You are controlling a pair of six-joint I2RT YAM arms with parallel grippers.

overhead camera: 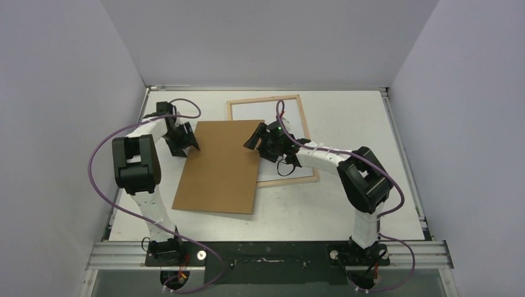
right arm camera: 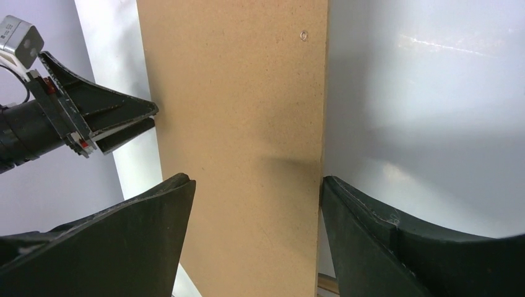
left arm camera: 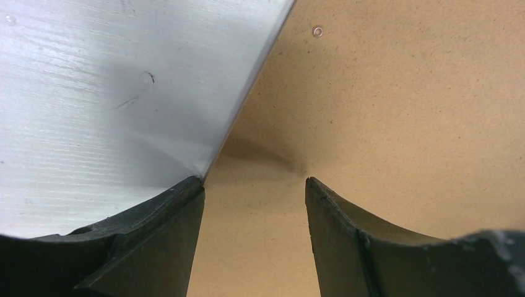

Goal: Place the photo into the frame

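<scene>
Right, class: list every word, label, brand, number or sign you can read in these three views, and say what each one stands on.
None can be read in any view.
The brown board, the frame and the table show no print.
The small ring mark on the board is not a letter or number.

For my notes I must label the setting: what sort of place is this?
Probably a robot test cell: plain walls enclose a white table, with two arms bolted to a metal rail.

White-and-black arms (overhead camera: 137, 164), purple cables (overhead camera: 91, 162), black fingers (left arm camera: 155, 247).
</scene>
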